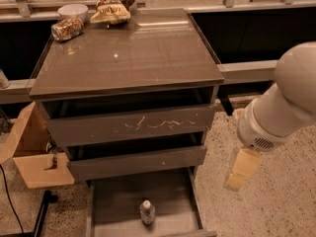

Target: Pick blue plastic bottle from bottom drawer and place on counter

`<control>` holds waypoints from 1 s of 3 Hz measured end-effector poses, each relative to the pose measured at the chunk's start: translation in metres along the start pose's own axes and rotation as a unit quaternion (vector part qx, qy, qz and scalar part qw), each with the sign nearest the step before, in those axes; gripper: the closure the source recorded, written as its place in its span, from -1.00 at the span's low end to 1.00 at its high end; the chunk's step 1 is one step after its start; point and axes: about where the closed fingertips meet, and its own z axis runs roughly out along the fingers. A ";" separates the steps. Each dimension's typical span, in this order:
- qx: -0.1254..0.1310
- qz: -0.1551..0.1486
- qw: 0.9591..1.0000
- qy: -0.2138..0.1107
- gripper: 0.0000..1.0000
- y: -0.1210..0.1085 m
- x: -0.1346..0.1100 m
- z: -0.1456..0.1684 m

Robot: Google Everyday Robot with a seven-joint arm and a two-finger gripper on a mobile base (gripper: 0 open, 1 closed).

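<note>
The blue plastic bottle (147,212), small and clear with a white cap, stands upright in the open bottom drawer (118,201) at the lower middle of the camera view. The glossy grey-brown counter (148,53) tops the cabinet above it. My gripper (240,171) hangs from the white arm at the right, beside the cabinet and level with the middle drawer, to the right of and above the bottle. It holds nothing.
A crushed can (67,28), a white bowl (72,10) and a snack bag (111,9) sit at the counter's back left. The drawer front with white scratches (133,125) is above. A cardboard box (32,152) stands on the floor at left.
</note>
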 end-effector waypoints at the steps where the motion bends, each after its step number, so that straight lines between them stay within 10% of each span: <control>1: -0.017 0.001 0.998 -0.056 -1.00 0.007 0.008 0.058; 3: -0.041 0.009 0.996 -0.078 -1.00 0.013 0.019 0.107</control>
